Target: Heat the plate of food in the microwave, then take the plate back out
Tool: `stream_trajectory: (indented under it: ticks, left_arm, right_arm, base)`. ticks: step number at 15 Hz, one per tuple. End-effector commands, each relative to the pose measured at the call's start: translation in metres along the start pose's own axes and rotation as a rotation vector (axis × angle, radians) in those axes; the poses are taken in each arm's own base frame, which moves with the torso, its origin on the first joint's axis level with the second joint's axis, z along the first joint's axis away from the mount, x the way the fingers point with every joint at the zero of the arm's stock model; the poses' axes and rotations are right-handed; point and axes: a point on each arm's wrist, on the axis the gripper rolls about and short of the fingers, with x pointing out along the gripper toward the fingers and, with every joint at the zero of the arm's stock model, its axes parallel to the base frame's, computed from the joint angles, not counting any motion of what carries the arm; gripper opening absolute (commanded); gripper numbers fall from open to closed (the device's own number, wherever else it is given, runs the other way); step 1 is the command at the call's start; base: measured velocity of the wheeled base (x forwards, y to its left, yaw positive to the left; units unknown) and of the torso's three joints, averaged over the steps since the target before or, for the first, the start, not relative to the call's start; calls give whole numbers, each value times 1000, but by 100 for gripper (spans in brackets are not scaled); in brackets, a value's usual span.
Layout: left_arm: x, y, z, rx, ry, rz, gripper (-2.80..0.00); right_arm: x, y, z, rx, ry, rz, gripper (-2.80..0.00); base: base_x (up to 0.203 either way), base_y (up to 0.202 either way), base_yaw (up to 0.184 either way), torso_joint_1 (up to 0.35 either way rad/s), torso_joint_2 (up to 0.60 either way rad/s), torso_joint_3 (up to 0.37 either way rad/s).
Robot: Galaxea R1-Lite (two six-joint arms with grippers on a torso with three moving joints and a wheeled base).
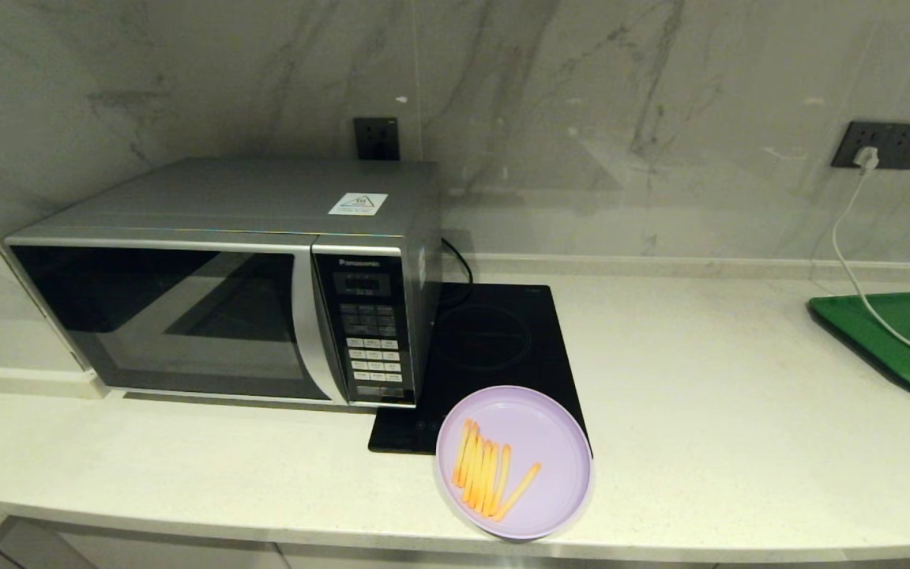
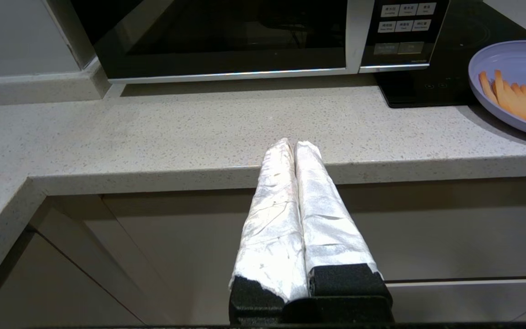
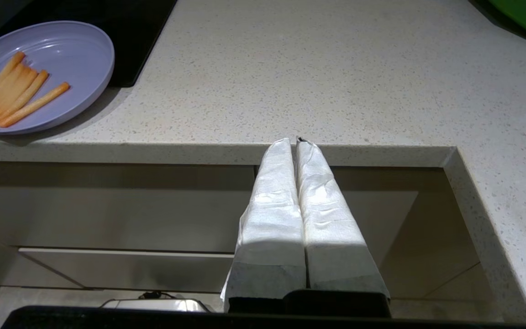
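Note:
The lilac plate of food [image 1: 538, 442] holds several orange fries [image 1: 486, 472] and sits at the counter's front edge, partly on the black hob. The silver Panasonic microwave [image 1: 226, 276] stands at the left with its dark glass door closed. Neither arm shows in the head view. My left gripper [image 2: 294, 144] is shut and empty, held below and in front of the counter edge, before the microwave [image 2: 226, 41]; the plate [image 2: 525, 57] lies to its side. My right gripper [image 3: 294, 142] is also shut and empty at the counter edge, with the plate [image 3: 69, 52] off to its side.
A flat black induction hob [image 1: 494, 348] lies right of the microwave. A green tray [image 1: 909, 336] sits at the far right with a white cable [image 1: 850, 269] running across it from a wall socket. Cabinet fronts [image 2: 199, 237] lie below the counter edge.

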Motion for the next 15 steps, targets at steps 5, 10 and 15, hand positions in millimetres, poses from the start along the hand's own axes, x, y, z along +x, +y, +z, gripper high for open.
stream_trajectory:
  ticks: [5,10,15]
  left_arm:
    - [0,0,0,-3,0,1,-280]
    - [0,0,0,-9,0,2,-280]
    - [0,0,0,-26,-1,12,-280]
  right_arm:
    - [0,0,0,-1,3,0,-280]
    - [0,0,0,-1,5,-3,-280]
    - [0,0,0,8,2,-2,-280]
  base:
    - [0,0,0,0,0,0]
    - [0,0,0,0,0,0]
    - [0,0,0,0,0,0]
